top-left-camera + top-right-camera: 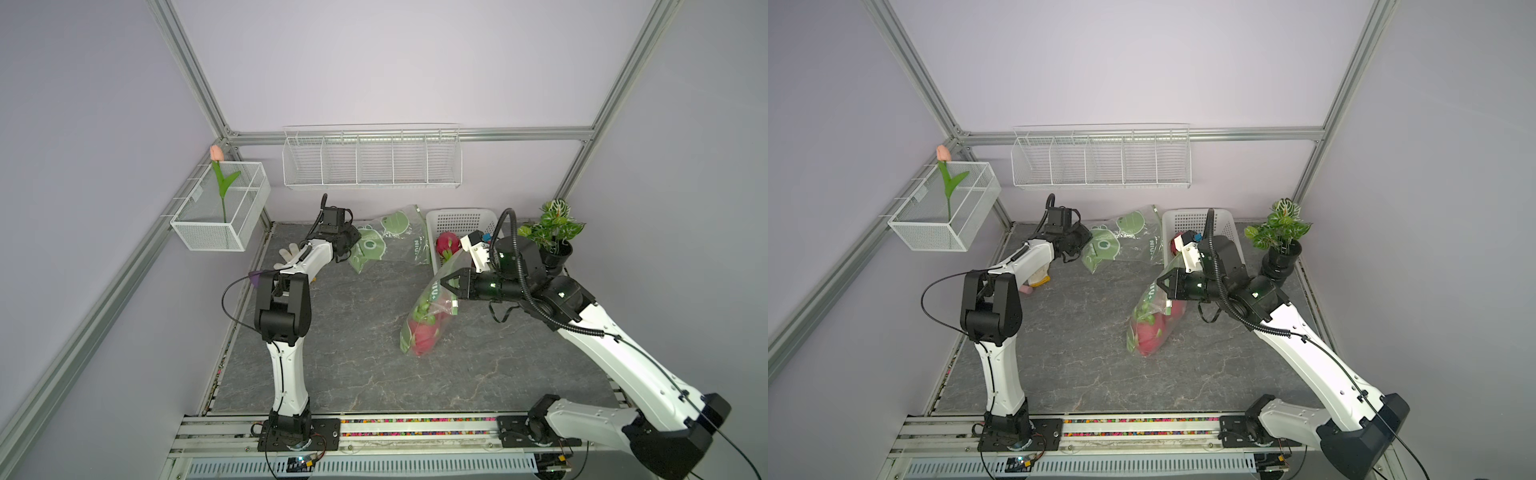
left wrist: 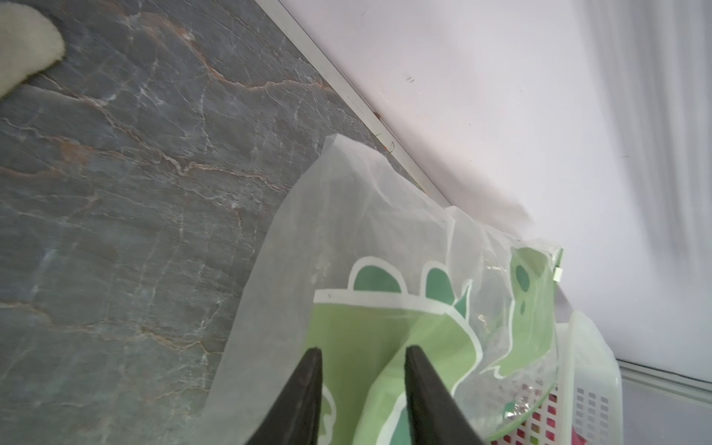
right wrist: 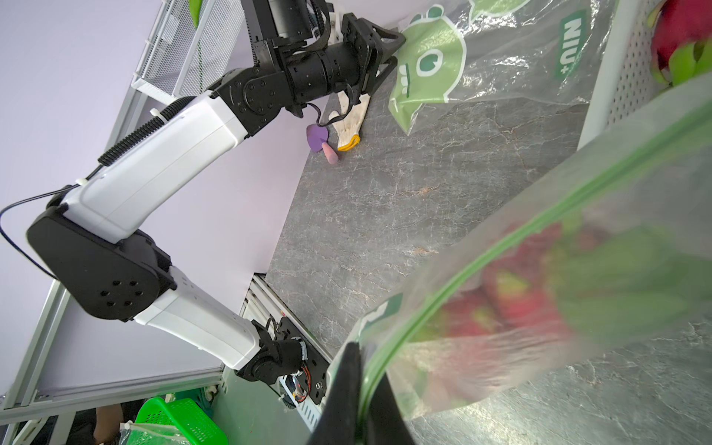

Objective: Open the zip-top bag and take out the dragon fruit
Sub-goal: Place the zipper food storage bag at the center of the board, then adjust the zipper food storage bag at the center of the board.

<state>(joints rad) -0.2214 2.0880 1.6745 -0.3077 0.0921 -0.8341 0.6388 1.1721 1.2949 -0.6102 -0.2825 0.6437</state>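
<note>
Closest to me, the front of the tabletop (image 1: 353,374) is lying bare, so I am seeing plenty of room there for setting fruit down.

Just beyond it, the zip-top bag (image 1: 430,309) is resting its bottom end on the slab. Its long axis is leaning up and away toward the back right. The dragon fruit (image 1: 423,334) is sitting low inside it as a magenta lump under the film, with green scales showing above. The right gripper (image 1: 444,279) is coming in from the right, and its jaws are pressed together on the bag's upper edge. In the right wrist view, the gripper (image 3: 360,348) is biting right on the green zip strip, which is running off away from it. I cannot tell whether that zip is parted.

Farther back, the left gripper (image 1: 352,244) is hanging over a flat empty bag (image 1: 392,239) by the rear wall. In the left wrist view its fingers (image 2: 308,370) are standing apart, with nothing visibly between them. A glove (image 1: 291,253) is lying beside that arm.

As I am judging it, the coming move turns on this. The free end of the zip is lying well to the right of the left gripper and nearer to me, across open slab. The left arm is therefore the one to bring over.

At the back right, a white basket (image 1: 461,217) is crowding the bag's mouth and holding one more pink fruit (image 1: 448,243). Beyond the right wrist, a potted plant (image 1: 555,230) is limiting any swing that way.
</note>
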